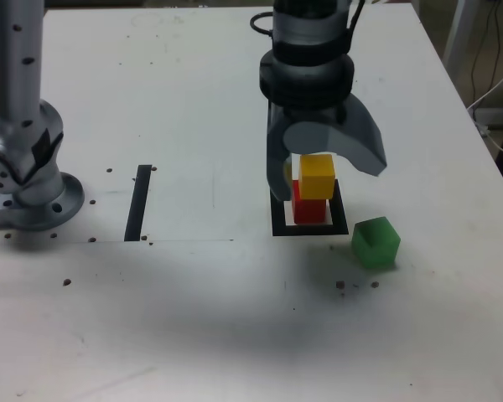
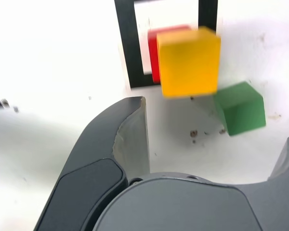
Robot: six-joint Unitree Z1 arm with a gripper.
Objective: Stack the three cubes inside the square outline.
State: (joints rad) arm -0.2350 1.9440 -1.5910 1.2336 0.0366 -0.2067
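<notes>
A pale bench [image 1: 176, 310] carries everything, its surface marked with small dark specks. Over it hangs the grey arm [image 1: 308, 50], which in the exterior view covers the far part of the outline. The fingers [image 2: 216, 130] stand wide apart with nothing clamped between them; in the exterior view they reach down around the stacked blocks, and one partly hides the outline's left side.

The square outline [image 1: 280, 219], a black border with a white middle, lies flat on the bench. Inside it, towards its near side, sits the red block [image 1: 308, 209], with white showing beside it. On top of the red block is the yellow block [image 1: 317, 177], slightly off line, so a strip of the red one shows past its edge in the wrist view. These two are the only blocks within the outline.

The green block [image 1: 375, 244] rests on the bench outside the border, near the outline's near right corner in the exterior view, and apart from the stack.

At the exterior view's left stands the arm's lower part on its round base [image 1: 38, 209], well apart from the blocks. Between it and the outline lies a straight black strip [image 1: 138, 203], flat on the bench. A thin pale cable [image 1: 496, 145] runs beyond the bench's edge at the exterior view's right.
</notes>
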